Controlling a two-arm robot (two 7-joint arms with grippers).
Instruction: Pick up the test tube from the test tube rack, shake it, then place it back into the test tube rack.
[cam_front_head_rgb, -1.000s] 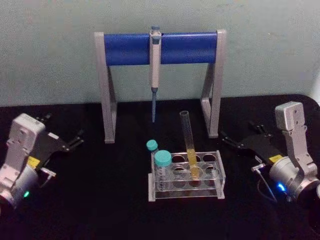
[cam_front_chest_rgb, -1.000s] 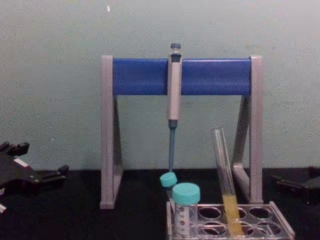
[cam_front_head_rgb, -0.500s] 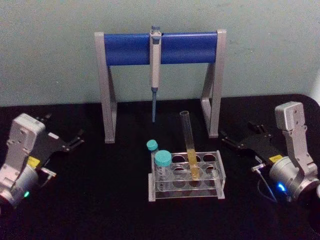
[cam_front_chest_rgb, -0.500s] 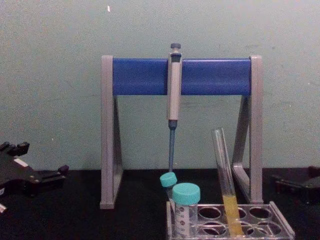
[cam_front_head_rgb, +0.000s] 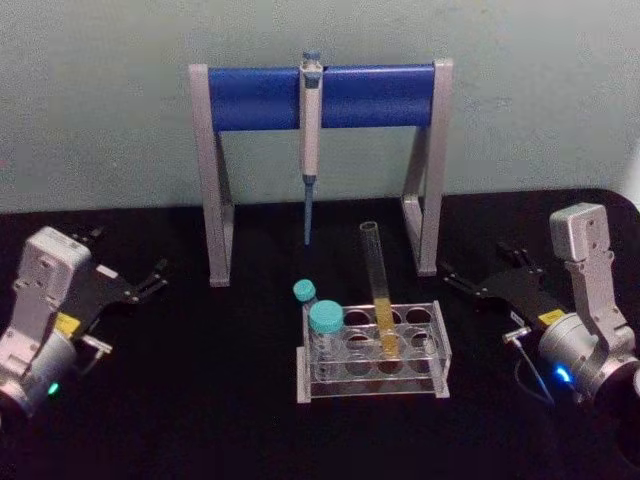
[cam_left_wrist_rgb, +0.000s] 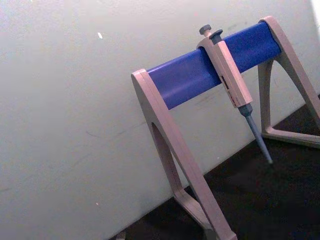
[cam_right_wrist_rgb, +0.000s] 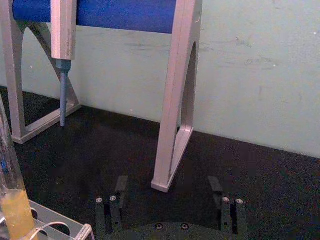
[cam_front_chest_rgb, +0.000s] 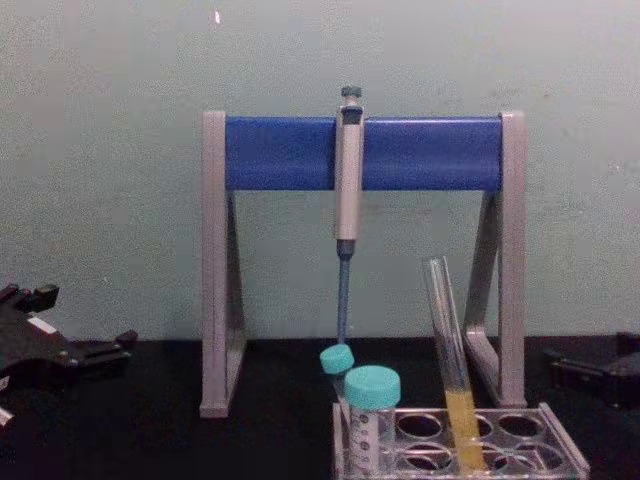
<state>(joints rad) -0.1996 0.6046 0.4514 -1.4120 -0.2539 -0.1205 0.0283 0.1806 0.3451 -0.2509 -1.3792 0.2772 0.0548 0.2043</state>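
The test tube (cam_front_head_rgb: 378, 285), long and clear with yellow liquid low down, leans in a front hole of the clear test tube rack (cam_front_head_rgb: 370, 385) at table centre. The chest view shows the tube (cam_front_chest_rgb: 448, 345) tilted in the rack (cam_front_chest_rgb: 562, 445). My left gripper (cam_front_head_rgb: 128, 256) rests open at the far left, well away from the rack. My right gripper (cam_front_head_rgb: 478, 262) sits open to the right of the rack, pointing toward it, with nothing between its fingers (cam_right_wrist_rgb: 121, 186). In the right wrist view the tube (cam_right_wrist_rgb: 12, 202) stands off to one side of the jaws.
Two teal-capped vials (cam_front_head_rgb: 325, 322) stand in the rack's left holes. Behind it is a grey-and-blue pipette stand (cam_front_head_rgb: 255, 98) with a pipette (cam_front_head_rgb: 311, 125) hanging from it. The black table (cam_front_head_rgb: 200, 400) ends at a pale wall.
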